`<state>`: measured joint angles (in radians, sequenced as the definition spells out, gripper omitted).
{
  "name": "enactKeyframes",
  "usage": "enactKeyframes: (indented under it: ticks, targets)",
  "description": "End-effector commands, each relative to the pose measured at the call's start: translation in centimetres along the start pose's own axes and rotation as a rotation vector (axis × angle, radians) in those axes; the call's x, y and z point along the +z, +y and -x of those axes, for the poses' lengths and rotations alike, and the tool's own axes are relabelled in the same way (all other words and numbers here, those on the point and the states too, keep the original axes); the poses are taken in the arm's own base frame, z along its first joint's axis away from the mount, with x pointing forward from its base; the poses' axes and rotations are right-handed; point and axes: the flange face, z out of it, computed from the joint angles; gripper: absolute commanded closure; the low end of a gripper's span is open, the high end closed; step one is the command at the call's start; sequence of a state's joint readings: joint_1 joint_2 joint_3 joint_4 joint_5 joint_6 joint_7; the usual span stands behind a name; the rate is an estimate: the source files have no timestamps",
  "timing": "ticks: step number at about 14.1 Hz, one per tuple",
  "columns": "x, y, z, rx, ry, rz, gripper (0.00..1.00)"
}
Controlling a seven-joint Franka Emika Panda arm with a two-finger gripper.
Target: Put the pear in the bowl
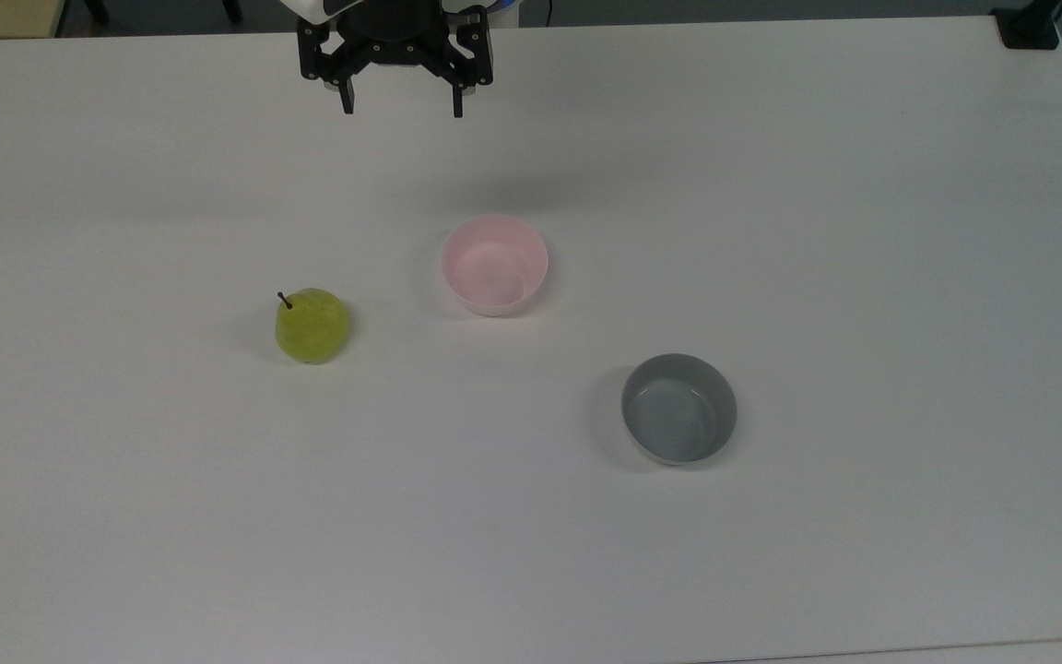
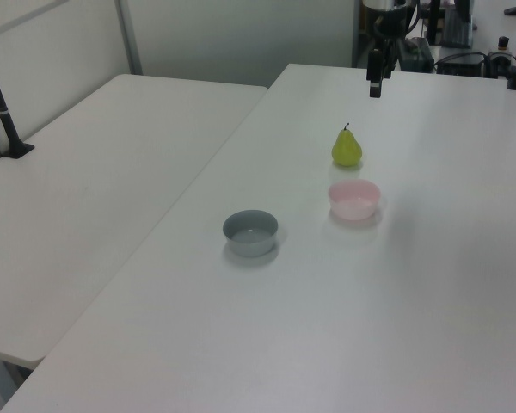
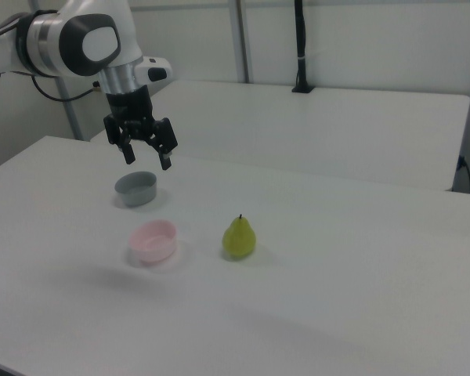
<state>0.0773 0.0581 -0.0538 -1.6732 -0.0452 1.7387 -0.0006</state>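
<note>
The pear [image 1: 312,325] stands upright on the white table [image 1: 863,231], stem up, resting free with nothing touching it. In the top view it sits to the left of the pink bowl [image 1: 494,264], near it but apart; in the right view the pear [image 3: 239,237] is on the right view's right of the bowl [image 3: 154,240]. The pink bowl is upright with nothing visible inside. In the top view a grey bowl [image 1: 678,408] sits nearer the bottom edge and to the right, well apart from both. Farther off, at the top view's upper edge, the gripper [image 1: 399,103] hangs above the table with its two fingers spread wide, holding nothing, well away from the pear. In the left view the gripper [image 2: 375,84] shows beyond the pear [image 2: 346,148].
</note>
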Motion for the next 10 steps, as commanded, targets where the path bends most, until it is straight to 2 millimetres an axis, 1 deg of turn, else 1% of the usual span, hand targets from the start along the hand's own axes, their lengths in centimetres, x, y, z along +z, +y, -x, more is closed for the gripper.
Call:
enactKeyframes:
  ticks: [1, 3, 4, 5, 6, 7, 8, 10]
  targets:
    - [0.1, 0.4, 0.4, -0.027, 0.001, 0.003, 0.0]
    - [0.1, 1.7, 0.1, -0.046, 0.009, 0.004, 0.0]
    - [0.3, 2.8, 0.0, -0.084, 0.008, 0.005, 0.0]
    - [0.8, 3.8, -0.5, -0.103, 0.018, 0.006, 0.0]
    - [1.5, 5.0, -1.2, -0.093, 0.035, 0.01, 0.0]
    - [2.1, 5.8, -1.8, -0.082, 0.059, 0.014, 0.0]
    - [3.1, 6.7, -2.4, -0.068, 0.064, 0.016, 0.0]
    - [4.5, 7.9, -3.0, -0.071, 0.067, 0.019, 0.0]
